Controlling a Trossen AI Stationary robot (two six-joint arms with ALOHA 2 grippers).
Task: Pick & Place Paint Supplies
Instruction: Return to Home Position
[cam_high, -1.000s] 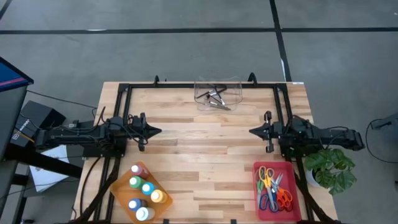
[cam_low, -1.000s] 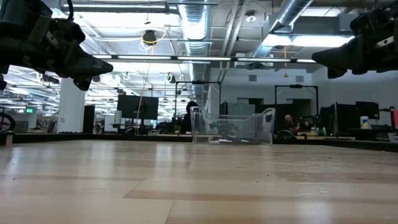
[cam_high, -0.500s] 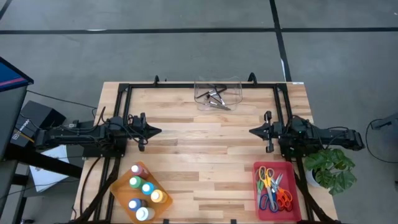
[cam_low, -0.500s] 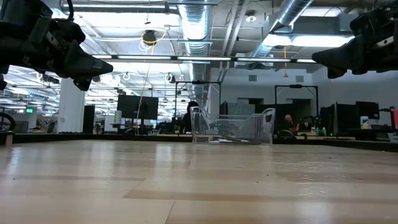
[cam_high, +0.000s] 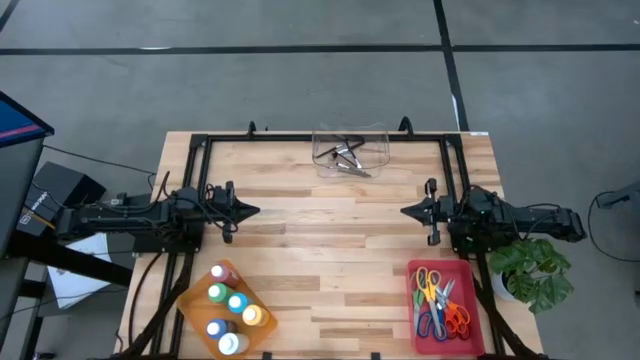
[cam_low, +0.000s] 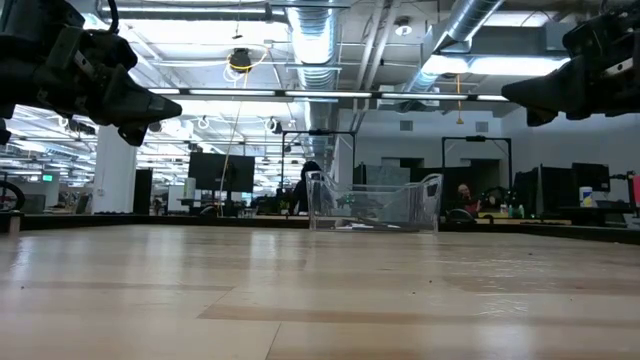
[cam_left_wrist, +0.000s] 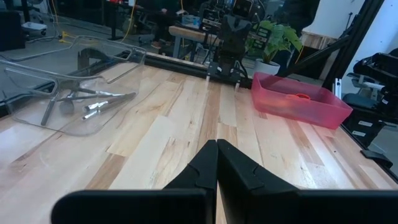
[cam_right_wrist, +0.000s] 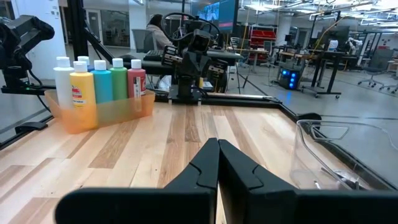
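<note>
The whole light wooden plank table (cam_high: 330, 230) is seen from straight overhead, and level from its own surface. From each wrist it is viewed closely, faced crosswise. The clear plastic bin (cam_high: 376, 150) is shared by all four views.

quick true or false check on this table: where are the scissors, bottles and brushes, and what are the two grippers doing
1. The scissors lie in the red bin. True.
2. The paint bottles stand in the transparent bin. False: they stand in the orange bin; the transparent bin holds the brushes.
3. The left gripper and the right gripper are both shut and hold nothing. True.
4. The left gripper hangs over the red bin. False: it is above bare table, facing the right gripper across the middle.
</note>
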